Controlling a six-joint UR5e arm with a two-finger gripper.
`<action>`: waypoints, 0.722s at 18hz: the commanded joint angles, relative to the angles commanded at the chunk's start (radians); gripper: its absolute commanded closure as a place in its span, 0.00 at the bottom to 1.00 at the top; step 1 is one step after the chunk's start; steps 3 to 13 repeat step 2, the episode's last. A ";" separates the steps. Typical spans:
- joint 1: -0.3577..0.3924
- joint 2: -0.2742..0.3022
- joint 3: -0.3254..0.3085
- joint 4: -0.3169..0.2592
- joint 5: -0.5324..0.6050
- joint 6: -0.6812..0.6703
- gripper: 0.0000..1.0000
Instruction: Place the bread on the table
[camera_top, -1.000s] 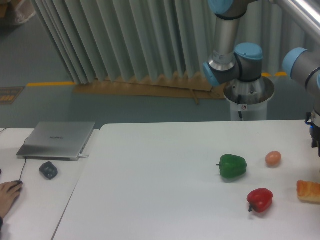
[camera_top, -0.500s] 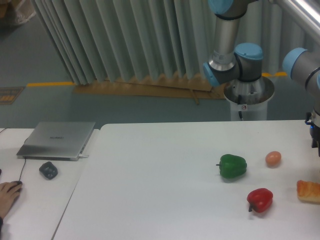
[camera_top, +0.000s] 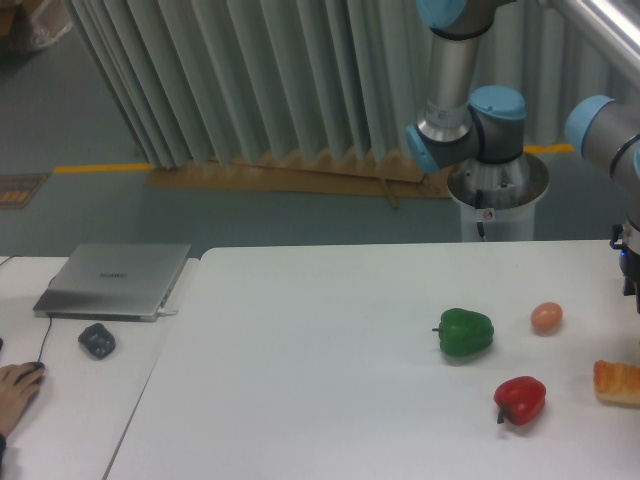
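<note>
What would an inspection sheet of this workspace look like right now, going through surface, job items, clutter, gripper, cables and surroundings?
Surface: white table, smooth top, nothing spilled.
Job's things: bread lies on the table at the right edge of the picture, partly cut off.
Clutter: green pepper, red pepper and egg lie apart from each other near the bread.
Gripper: the fingers are out of view; only arm joints show, upper right.
Cables: a thin cord runs along the side desk by a hand.
Surroundings: closed laptop and a dark object on the desk; pleated curtain behind.
</note>
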 joint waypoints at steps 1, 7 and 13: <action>0.000 0.000 0.000 0.000 0.002 0.000 0.00; 0.000 0.000 0.000 0.000 0.000 0.000 0.00; 0.000 0.000 0.000 0.000 0.000 0.000 0.00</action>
